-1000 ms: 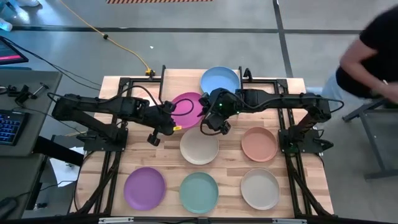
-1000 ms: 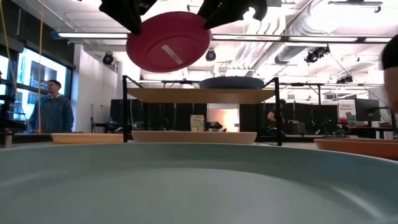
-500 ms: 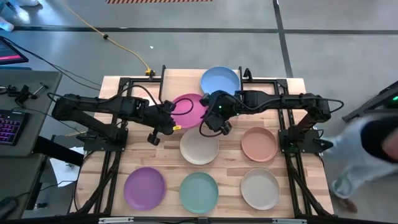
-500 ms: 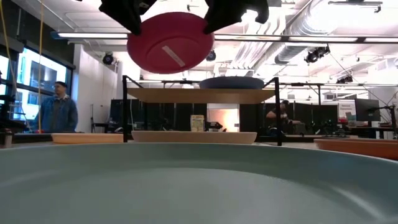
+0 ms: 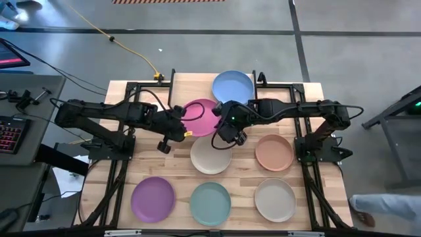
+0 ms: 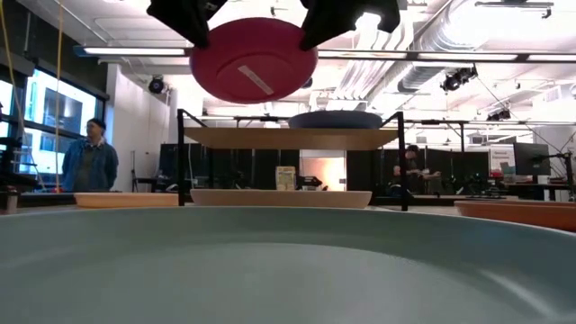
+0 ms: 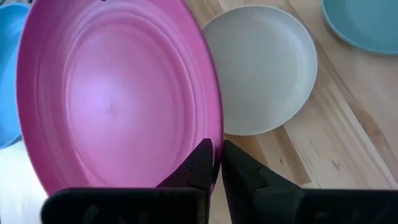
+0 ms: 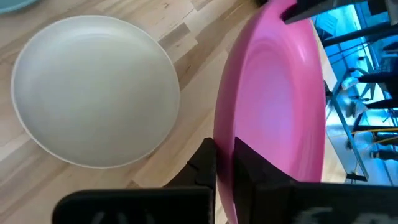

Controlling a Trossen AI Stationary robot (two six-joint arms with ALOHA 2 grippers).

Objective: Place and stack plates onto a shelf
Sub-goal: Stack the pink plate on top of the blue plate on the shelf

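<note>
Above the counter (image 5: 118,92), at about twelve o'clock from the cream plate (image 5: 210,157), the magenta plate (image 5: 200,116) hung in the air, pinched on opposite rims by both arms. At its nine o'clock edge the left hand (image 5: 177,128) was clamped narrowly on the rim; at its three o'clock edge the right hand (image 5: 222,126) gripped the other rim the same way. Seen from table height, the magenta plate sat higher than the shelf (image 6: 292,137), which carried the blue plate (image 5: 233,85) at one o'clock. Farther right lay the salmon plate (image 5: 273,152).
</note>
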